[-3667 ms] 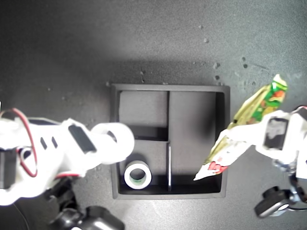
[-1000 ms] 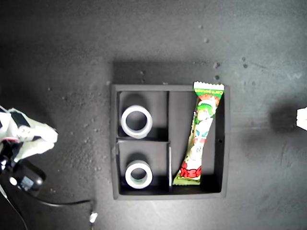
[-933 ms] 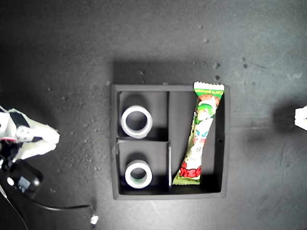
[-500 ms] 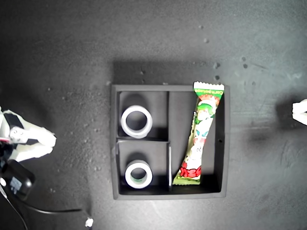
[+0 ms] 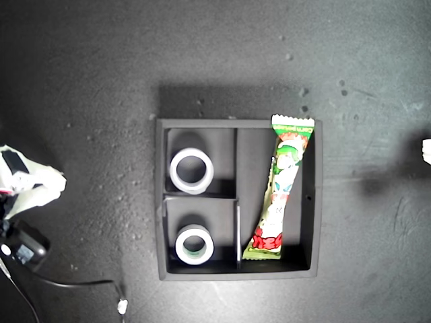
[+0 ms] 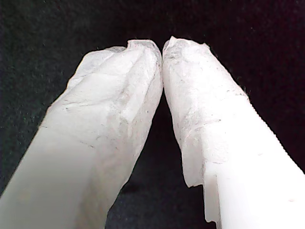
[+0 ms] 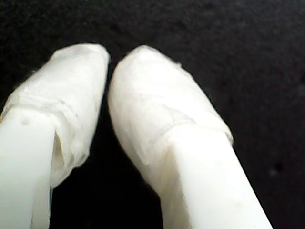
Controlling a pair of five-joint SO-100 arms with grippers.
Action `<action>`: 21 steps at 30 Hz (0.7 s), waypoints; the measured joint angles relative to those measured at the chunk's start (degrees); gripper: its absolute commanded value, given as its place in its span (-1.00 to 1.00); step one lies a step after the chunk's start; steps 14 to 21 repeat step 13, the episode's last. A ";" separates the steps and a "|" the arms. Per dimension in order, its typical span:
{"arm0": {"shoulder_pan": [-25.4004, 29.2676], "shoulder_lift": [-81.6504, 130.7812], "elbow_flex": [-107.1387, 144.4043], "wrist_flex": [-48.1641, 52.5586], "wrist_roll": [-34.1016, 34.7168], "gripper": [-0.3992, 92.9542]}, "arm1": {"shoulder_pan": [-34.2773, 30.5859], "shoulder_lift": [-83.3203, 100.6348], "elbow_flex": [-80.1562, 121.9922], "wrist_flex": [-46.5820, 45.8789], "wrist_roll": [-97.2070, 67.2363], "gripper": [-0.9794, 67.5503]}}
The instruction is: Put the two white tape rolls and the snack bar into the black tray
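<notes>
Exterior view: black tray (image 5: 161, 202) rests on speckled dark tabletop (image 5: 87, 67).

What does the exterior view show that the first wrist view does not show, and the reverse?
Only the exterior view shows the black tray, with one white tape roll in the upper small compartment, the other tape roll in the lower small compartment, and the snack bar lying slanted in the long compartment.

Only the first wrist view shows my first gripper close up: its white wrapped fingertips meet and hold nothing.

Both views show the same dark surface. I cannot tell which arm in the exterior view carries this gripper.
</notes>
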State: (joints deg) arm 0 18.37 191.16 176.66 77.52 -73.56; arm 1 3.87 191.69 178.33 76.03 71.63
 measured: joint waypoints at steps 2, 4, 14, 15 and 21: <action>0.00 0.00 0.00 0.00 0.00 -0.99 | 0.26 0.44 0.00 0.26 0.18 -0.97; -0.18 0.00 0.00 0.00 0.00 -0.99 | 0.18 0.44 0.00 0.35 0.18 -0.97; -0.18 0.00 0.00 0.00 0.00 -0.99 | 0.18 0.44 0.00 0.44 0.18 -0.97; -0.18 0.00 0.00 0.00 0.00 -0.99 | 0.18 0.44 0.00 0.44 0.18 -0.97; -0.18 0.00 0.00 0.00 0.00 -0.99 | 0.18 0.44 0.00 0.44 0.18 -0.97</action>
